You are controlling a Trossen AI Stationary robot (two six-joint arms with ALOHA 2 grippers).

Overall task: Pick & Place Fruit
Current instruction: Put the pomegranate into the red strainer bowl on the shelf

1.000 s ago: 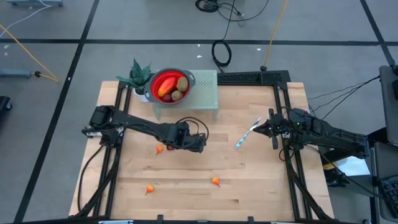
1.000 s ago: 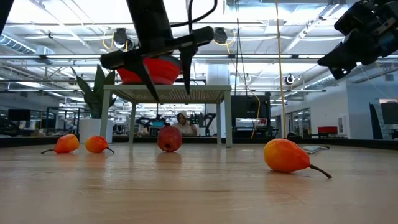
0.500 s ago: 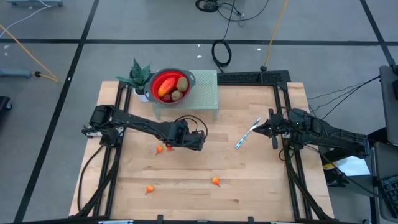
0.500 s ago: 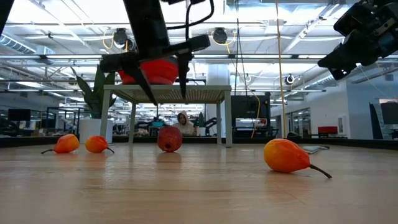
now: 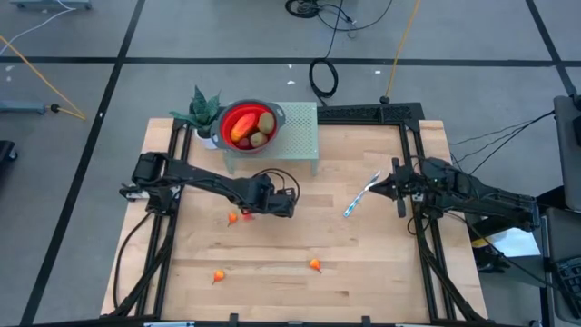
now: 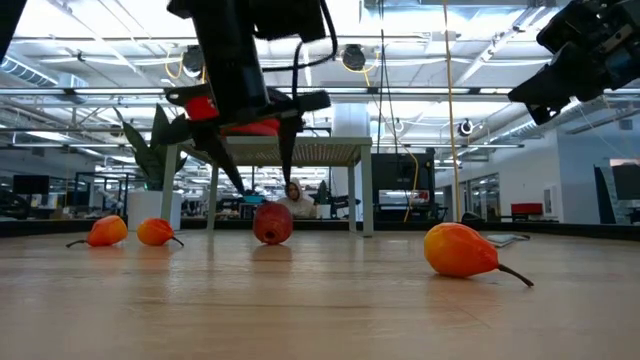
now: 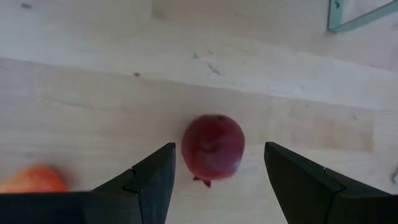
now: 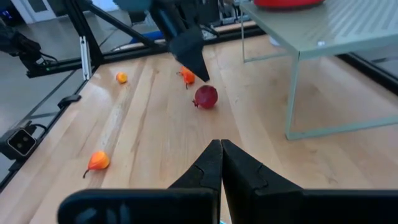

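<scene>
A dark red round fruit (image 7: 213, 146) rests on the wooden table (image 5: 363, 263); it also shows in the low view (image 6: 273, 222) and the high view (image 5: 247, 215). My left gripper (image 7: 219, 149) is open and points down, above the fruit, one finger on either side, touching nothing; it hangs over the fruit in the low view (image 6: 262, 188). A tiny orange piece (image 7: 31, 180) lies just beside it. My right gripper (image 8: 221, 158) is shut and empty, waiting at the table's right (image 5: 377, 189).
A red bowl (image 5: 278, 114) holding a red-orange oval (image 5: 241, 130) and brownish-green ovals (image 5: 266, 120) sits on a green mesh stand (image 5: 300, 141) beside a plant (image 5: 201, 109). Two orange pieces (image 5: 219, 275) (image 5: 314, 265) lie near the front. A blue-and-white stick (image 5: 361, 196) lies by my right gripper.
My left gripper has come down toward the dark red fruit and shifted slightly toward the table's left, staying open. The fruit has not moved.
</scene>
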